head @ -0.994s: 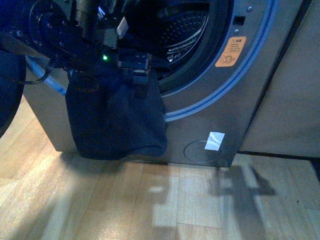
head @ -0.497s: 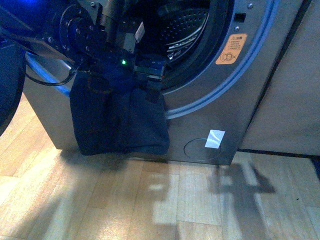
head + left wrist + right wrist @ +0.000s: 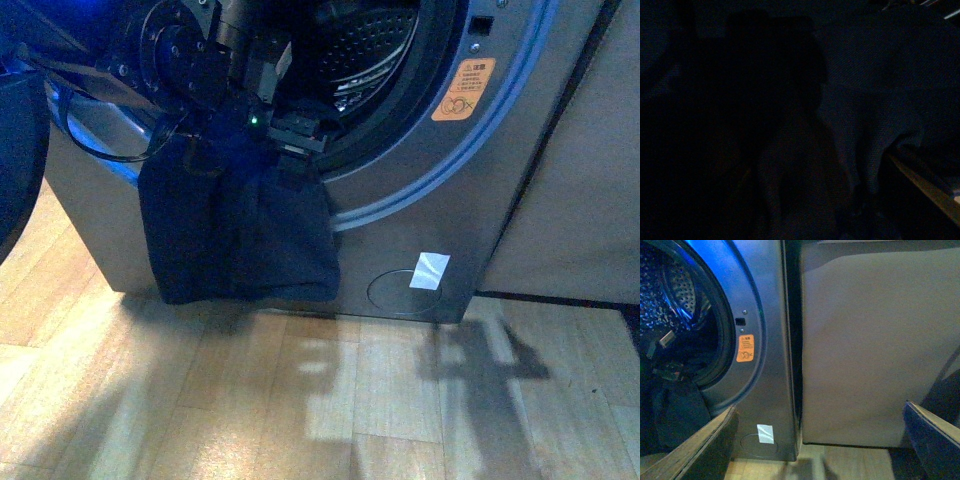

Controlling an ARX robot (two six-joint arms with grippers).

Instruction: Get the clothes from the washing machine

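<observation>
At the mouth of the washing machine (image 3: 420,200), the left claw (image 3: 287,148) sits at the lower lip of the round porthole. It appears clamped on the top edge of the clothes (image 3: 240,235), though dark fabric hides the jaws themselves. The navy garment hangs straight down from that claw, its long axis vertical. It hangs only partly out over the porthole's lip and flat against the machine's lower front panel, with its bottom hem just above the wooden floor (image 3: 350,400). There is no bench in this scene. The left wrist view is dark and tells nothing. The right claw (image 3: 820,410) is spread wide and empty, well apart from the garment and facing the seam between the machine and the beige cabinet (image 3: 865,350). The orange sticker (image 3: 745,348) and the white tape patch (image 3: 765,433) show to one side of it. The left arm is plainly the nearer one. Because the load dangles directly beneath its claw, the coming move likely calls for drawing away from the porthole while keeping the hem off the floor.
</observation>
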